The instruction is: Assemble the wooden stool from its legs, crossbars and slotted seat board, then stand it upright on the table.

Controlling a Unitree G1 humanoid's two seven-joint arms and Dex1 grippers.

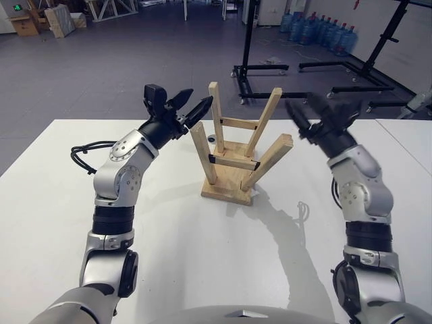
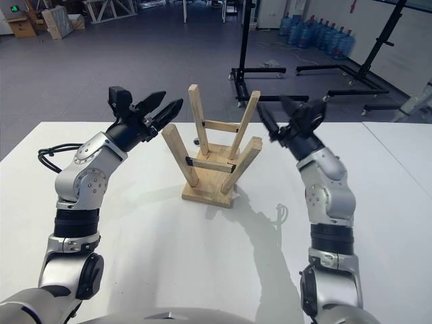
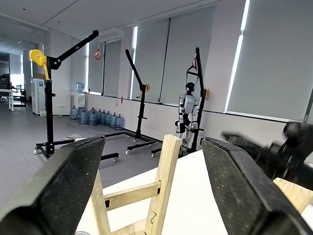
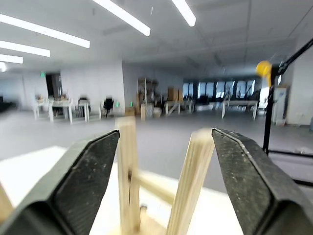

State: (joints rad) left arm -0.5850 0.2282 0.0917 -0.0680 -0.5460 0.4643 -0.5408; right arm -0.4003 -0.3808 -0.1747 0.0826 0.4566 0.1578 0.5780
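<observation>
We see the stool (image 1: pixel 236 158) upside down near the middle of the white surface (image 1: pixel 75 225), between our two arms.
Its seat board (image 1: pixel 226 191) lies on the surface, the four legs (image 1: pixel 217 115) point up and splay outward, and crossbars (image 1: pixel 239 123) join them. Our left pincer (image 1: pixel 201 95) hovers just beside the leg tops with fingers apart; our right pincer (image 2: pixel 270 104) hangs on the other side, also spread.

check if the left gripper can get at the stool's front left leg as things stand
Probably yes: the left gripper is open and close beside the front left leg, which sticks up free, with nothing between them.
</observation>
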